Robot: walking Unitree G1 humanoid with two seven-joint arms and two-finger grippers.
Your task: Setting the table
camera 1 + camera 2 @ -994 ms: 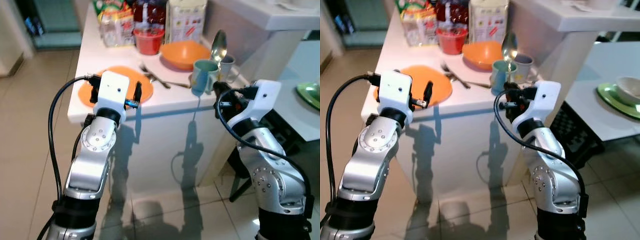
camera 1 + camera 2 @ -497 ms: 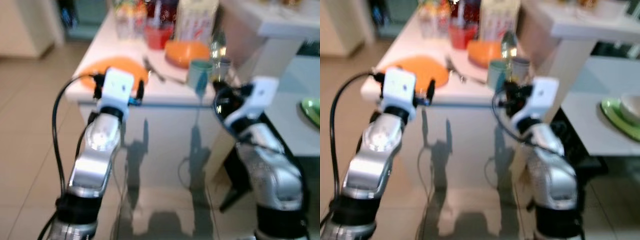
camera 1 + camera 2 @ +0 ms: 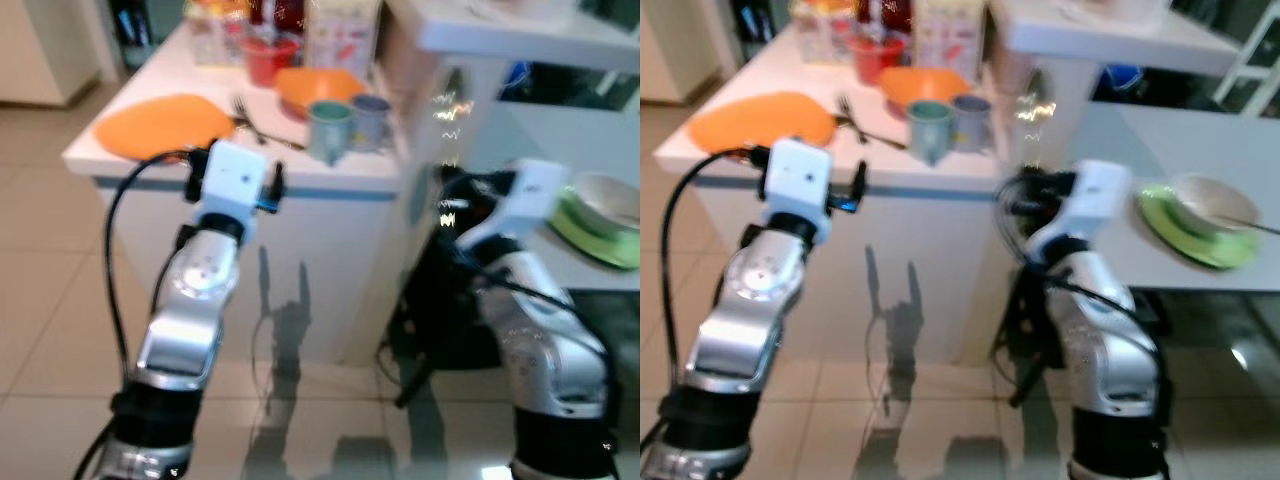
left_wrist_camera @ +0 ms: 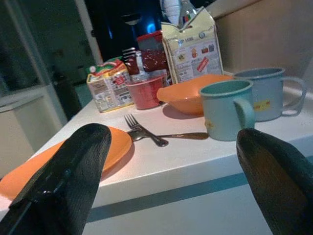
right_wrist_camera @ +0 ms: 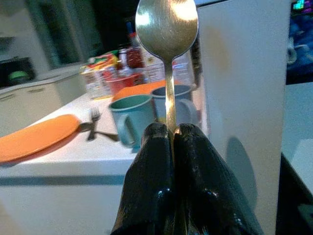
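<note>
Both eye views soft with blur; labels on the cartons at the table's far edge unreadable. Spoon handle swallowed below the bowl by the right tool fingers pinched around it. Left tool fingers cut off by the wrist picture's lower edge. Orange plate partly covered by one of those fingers. Green plate and the bowl on it smeared, contents not discernible. Red cup contents too dark to tell.

Home kitchen: white counter with mugs, cartons.
</note>
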